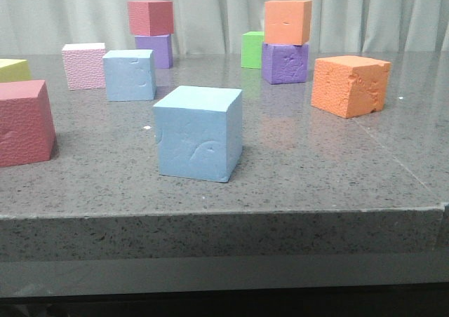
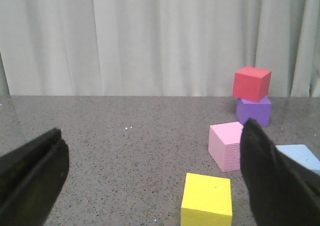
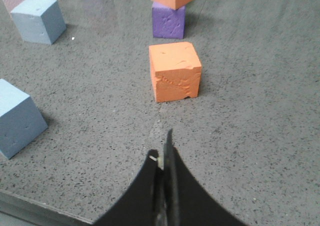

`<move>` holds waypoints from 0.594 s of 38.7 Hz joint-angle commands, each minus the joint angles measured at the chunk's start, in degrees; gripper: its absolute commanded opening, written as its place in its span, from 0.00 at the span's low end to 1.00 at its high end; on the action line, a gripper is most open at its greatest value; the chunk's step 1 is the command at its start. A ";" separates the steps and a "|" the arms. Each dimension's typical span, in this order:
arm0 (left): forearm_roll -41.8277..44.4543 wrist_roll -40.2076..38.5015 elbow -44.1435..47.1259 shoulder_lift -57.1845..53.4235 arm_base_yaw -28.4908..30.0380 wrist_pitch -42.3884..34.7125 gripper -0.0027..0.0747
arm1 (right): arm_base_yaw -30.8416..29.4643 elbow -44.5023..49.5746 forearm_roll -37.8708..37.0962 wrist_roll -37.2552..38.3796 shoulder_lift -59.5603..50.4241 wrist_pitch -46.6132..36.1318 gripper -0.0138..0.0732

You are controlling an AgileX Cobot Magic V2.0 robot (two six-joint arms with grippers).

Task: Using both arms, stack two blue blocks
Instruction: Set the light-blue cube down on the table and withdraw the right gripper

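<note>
Two sky-blue blocks stand apart on the grey table. The nearer blue block (image 1: 198, 133) sits close to the front edge, and the farther blue block (image 1: 130, 75) stands behind it to the left. Neither gripper shows in the front view. My left gripper (image 2: 152, 128) is open and empty above the table's left part, with the farther blue block (image 2: 302, 156) partly hidden behind its right finger (image 2: 272, 181). My right gripper (image 3: 161, 146) is shut and empty, high over the table in front of the orange cube (image 3: 175, 71). The nearer blue block (image 3: 17, 118) lies to its left and the farther one (image 3: 39, 20) beyond.
Between the left fingers lie a yellow cube (image 2: 207, 198) and a pink cube (image 2: 227, 146). A red cube on a purple one (image 1: 151, 33), an orange cube on a purple one (image 1: 286, 43), a green cube (image 1: 252, 49) and a large red cube (image 1: 24, 120) also stand about.
</note>
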 commanded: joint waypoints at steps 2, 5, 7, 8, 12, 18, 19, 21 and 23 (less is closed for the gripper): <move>-0.53 -0.39 -5.74 4.35 -1.75 -3.64 0.90 | -0.36 2.25 1.09 -0.58 -3.96 -8.48 0.08; -0.53 -0.39 -9.04 8.01 -4.89 -3.42 0.90 | -0.36 3.24 1.09 -0.58 -4.64 -8.83 0.08; -0.53 -0.39 -11.65 10.78 -8.17 -2.66 0.90 | -0.36 3.38 1.09 -0.58 -4.64 -8.91 0.08; -0.53 -0.39 -12.67 12.28 -10.04 -1.98 0.90 | -0.36 3.45 1.09 -0.58 -4.64 -8.91 0.08; 1.26 0.15 -17.67 18.52 -16.73 -0.77 0.90 | -0.36 3.46 1.09 -0.58 -4.64 -8.98 0.08; 2.63 0.15 -27.94 29.92 -24.67 4.78 0.90 | -0.36 3.46 1.09 -0.58 -4.64 -9.04 0.08; 2.63 0.15 -30.57 32.36 -25.63 6.87 0.90 | -0.36 3.46 1.09 -0.58 -4.64 -9.04 0.08; 2.52 0.04 -35.46 36.80 -26.79 10.56 0.90 | -0.36 3.51 1.09 -0.58 -4.64 -9.03 0.08; 1.19 0.04 -40.69 41.60 -27.31 15.16 0.90 | -0.36 3.51 1.09 -0.58 -4.64 -9.03 0.08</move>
